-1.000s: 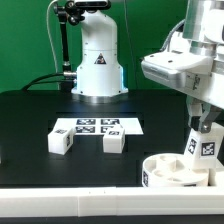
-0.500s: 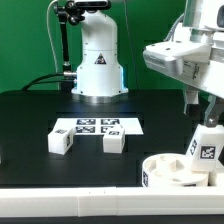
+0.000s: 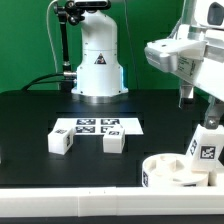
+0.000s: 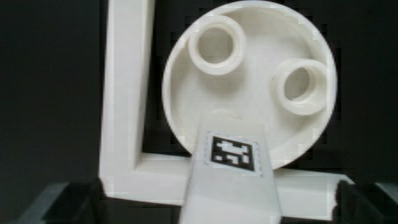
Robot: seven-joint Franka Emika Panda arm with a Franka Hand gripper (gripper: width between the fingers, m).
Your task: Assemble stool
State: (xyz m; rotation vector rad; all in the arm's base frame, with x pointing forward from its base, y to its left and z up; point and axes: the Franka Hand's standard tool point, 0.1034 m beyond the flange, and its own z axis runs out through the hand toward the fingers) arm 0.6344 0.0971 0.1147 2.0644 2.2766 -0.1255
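The round white seat disc [image 3: 160,172] lies at the table's front, at the exterior view's right. In the wrist view the seat [image 4: 249,80] shows two round recesses. One tagged white leg [image 3: 205,150] stands upright on the seat's right side. It also shows in the wrist view [image 4: 231,175], running up between my fingers. My gripper [image 3: 208,122] is just above the leg's top. In the wrist view the gripper [image 4: 214,205] is open, with a gap between each finger and the leg. Two more leg blocks, one [image 3: 60,142] and another [image 3: 113,143], lie on the table.
The marker board [image 3: 97,127] lies flat behind the two loose legs. The robot base [image 3: 97,60] stands at the back of the table, with cables to its left. A white L-shaped rail [image 4: 128,90] runs beside the seat.
My hand has risen and opened its gripper. The leg on the seat shifted slightly right, then stayed put.
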